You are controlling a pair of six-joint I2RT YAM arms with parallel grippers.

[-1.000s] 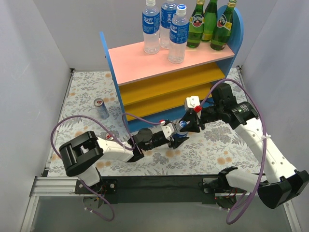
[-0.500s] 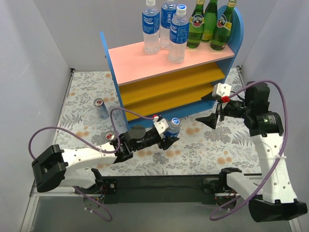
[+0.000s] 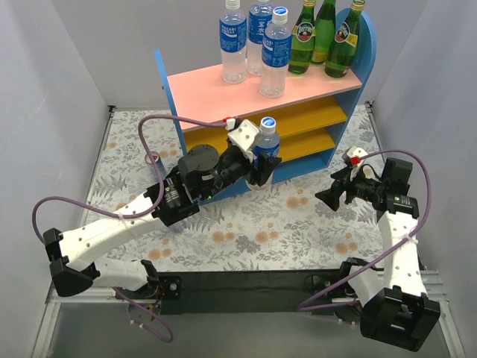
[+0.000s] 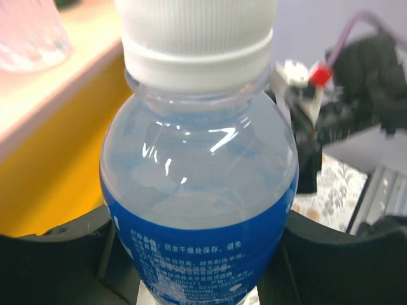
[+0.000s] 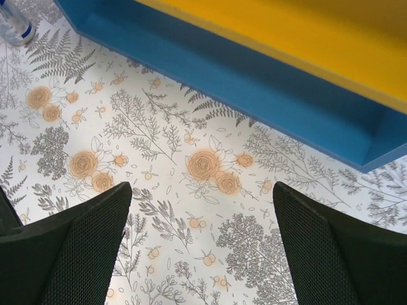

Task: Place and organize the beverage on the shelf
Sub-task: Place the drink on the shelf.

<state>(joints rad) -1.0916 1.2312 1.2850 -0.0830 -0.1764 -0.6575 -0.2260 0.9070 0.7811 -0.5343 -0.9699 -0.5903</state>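
One clear plastic bottle (image 3: 267,142) with a blue label stands upright in the left claw (image 3: 259,165). It is lifted off the desk (image 3: 298,231) in front of the shelf (image 3: 165,89), just below the pink top board (image 3: 216,93), where three more plastic bottles (image 3: 233,45) and three green glass bottles (image 3: 324,37) stand. It looks full, so moderately heavy, with thin, smooth walls that may give under a squeeze. The labelled body seems the sensible place to grip, and the wrist view shows both black fingers (image 4: 57,254) closed against that label. The right claw (image 3: 334,191) hangs over the desk near the shelf's right foot, spread wide, holding nothing.
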